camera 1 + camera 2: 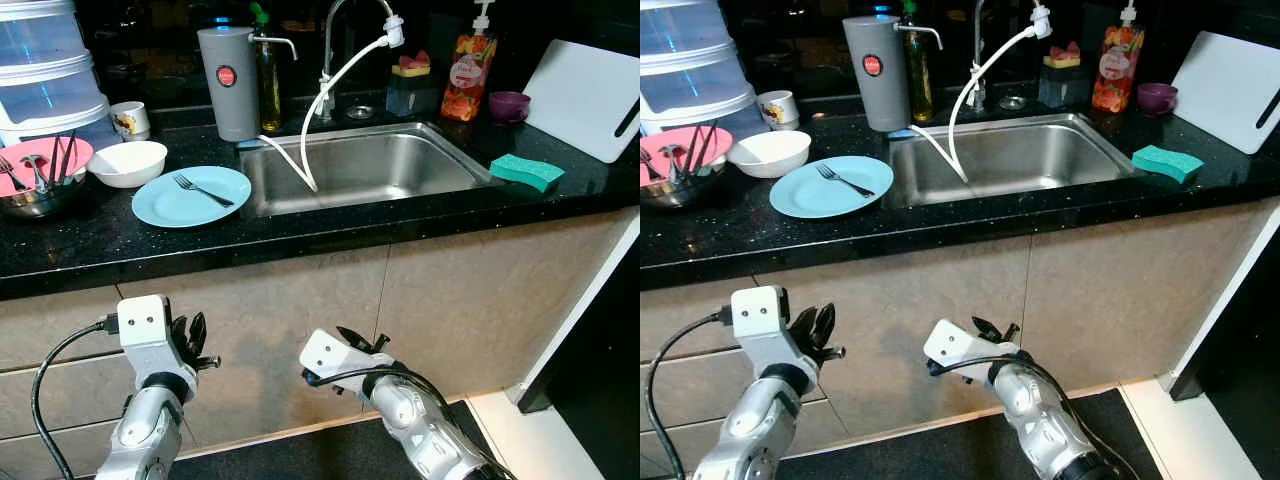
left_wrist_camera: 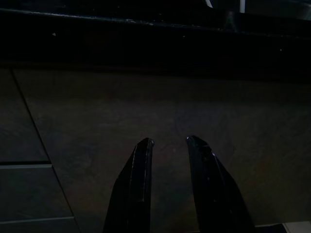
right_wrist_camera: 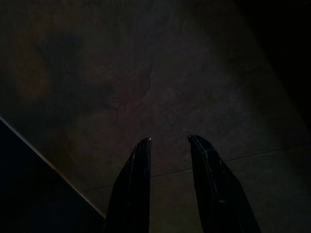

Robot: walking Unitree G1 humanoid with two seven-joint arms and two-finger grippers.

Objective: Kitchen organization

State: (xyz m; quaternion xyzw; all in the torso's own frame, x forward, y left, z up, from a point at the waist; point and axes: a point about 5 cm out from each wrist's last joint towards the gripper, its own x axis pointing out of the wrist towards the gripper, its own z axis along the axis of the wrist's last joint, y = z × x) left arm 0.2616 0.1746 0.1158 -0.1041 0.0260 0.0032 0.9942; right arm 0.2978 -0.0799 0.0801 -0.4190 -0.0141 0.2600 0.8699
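Observation:
A light blue plate [image 1: 190,197] with a fork [image 1: 203,190] on it lies on the black counter left of the steel sink [image 1: 360,165]. A white bowl [image 1: 127,163] sits behind the plate. Further left, a metal bowl holds a pink plate [image 1: 40,165] and utensils. A green sponge [image 1: 527,172] rests right of the sink. Both arms hang low before the beige cabinet fronts. My left gripper [image 1: 190,340] is open and holds nothing. My right gripper [image 1: 362,343] is open too, its fingers [image 3: 136,184] dark against the cabinet.
A grey water filter jug [image 1: 228,82], an oil bottle, a soap bottle [image 1: 467,75], a purple cup [image 1: 509,105] and a white cutting board [image 1: 585,98] line the back of the counter. A stacked plastic container [image 1: 45,70] stands far left. A white hose [image 1: 330,95] hangs into the sink.

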